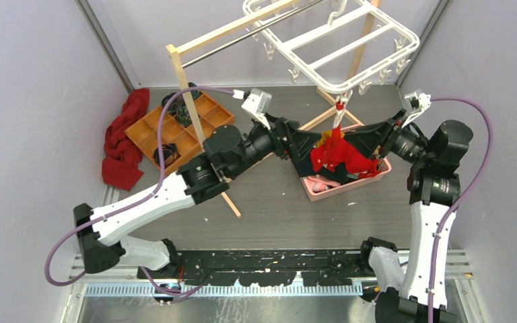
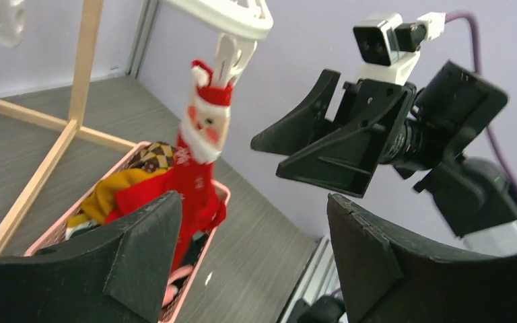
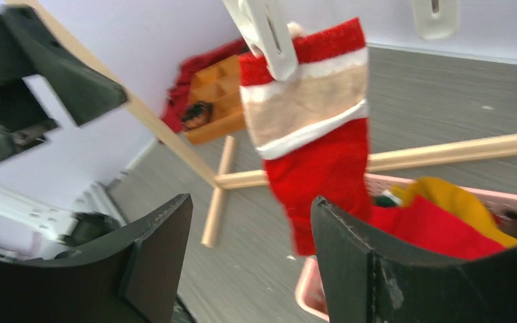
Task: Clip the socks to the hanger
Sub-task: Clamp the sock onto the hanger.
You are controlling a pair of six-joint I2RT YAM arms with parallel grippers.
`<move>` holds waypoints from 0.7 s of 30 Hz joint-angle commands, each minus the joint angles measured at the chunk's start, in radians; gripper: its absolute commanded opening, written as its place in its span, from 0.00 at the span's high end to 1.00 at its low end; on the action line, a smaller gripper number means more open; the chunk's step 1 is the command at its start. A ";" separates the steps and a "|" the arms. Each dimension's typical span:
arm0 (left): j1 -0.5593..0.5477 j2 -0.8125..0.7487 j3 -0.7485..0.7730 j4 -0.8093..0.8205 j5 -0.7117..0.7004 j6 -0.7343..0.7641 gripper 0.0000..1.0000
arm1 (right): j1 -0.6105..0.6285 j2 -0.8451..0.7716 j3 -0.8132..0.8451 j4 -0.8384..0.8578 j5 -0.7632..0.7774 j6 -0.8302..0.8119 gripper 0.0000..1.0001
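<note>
One red sock (image 1: 334,147) with a Santa face (image 2: 202,145) and a white and tan cuff (image 3: 309,101) hangs from a white clip (image 3: 266,37) on the hanger (image 1: 336,40), its toe over the pink basket (image 1: 350,187). My left gripper (image 1: 307,145) (image 2: 256,235) is open just left of the sock, with nothing between its fingers. On the sock's other side, my right gripper (image 1: 369,142) (image 3: 252,235) is also open and empty. More red fabric (image 3: 437,229) lies in the basket.
The basket also holds a mustard garment (image 3: 454,202) and a checkered one (image 2: 156,156). A wooden rack (image 1: 195,101) with floor crossbars (image 3: 444,151) carries the hanger. An orange compartment tray (image 1: 178,124) and a dark red cloth (image 1: 124,138) lie at the left.
</note>
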 commanded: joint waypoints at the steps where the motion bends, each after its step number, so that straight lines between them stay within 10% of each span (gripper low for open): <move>1: 0.003 -0.116 -0.085 -0.087 0.057 0.060 0.20 | -0.012 -0.007 0.095 -0.636 0.136 -0.606 0.29; 21: 0.003 -0.295 -0.495 -0.007 0.012 0.028 0.21 | -0.072 0.258 -0.012 -0.534 0.460 -0.515 0.33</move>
